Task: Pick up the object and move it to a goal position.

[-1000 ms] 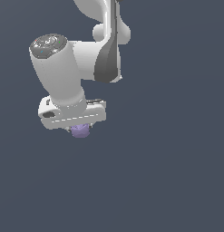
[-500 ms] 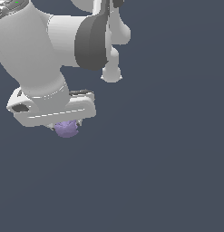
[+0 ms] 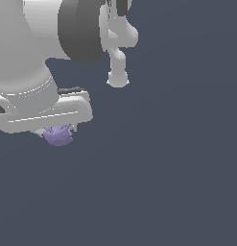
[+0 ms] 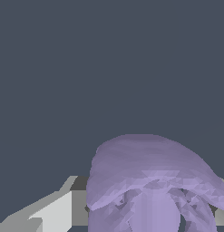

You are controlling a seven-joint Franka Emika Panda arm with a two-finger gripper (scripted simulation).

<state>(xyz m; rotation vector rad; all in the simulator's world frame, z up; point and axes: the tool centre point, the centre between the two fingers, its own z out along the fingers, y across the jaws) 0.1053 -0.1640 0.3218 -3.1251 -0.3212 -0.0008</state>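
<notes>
Since half a second ago the arm (image 3: 38, 53) has come much closer to the exterior camera and now fills the upper left of that view, so its white shell looks far larger than before; one second ago the whole hand was small and sat near the middle of the view; the lump (image 3: 58, 135) has travelled with the hand and has kept its place just under it in all three moments. Now the gripper (image 3: 56, 130) hangs at the exterior view's left, with its wide white body lying across, and the lump peeks out from below this body; only the lower part of the lump shows there, the upper part is hidden by the hand. In the wrist view the lump (image 4: 149, 181) is very big and close, pale purple with rounded folds, and a grey-white finger (image 4: 54, 213) touches its side; the second finger is mostly hidden behind the lump; so the gripper is clenched on the lump and grasps it. Around the lump I see only plain dark blue-grey background (image 3: 177, 182); no surface shows below it, so I cannot tell how high it is.
</notes>
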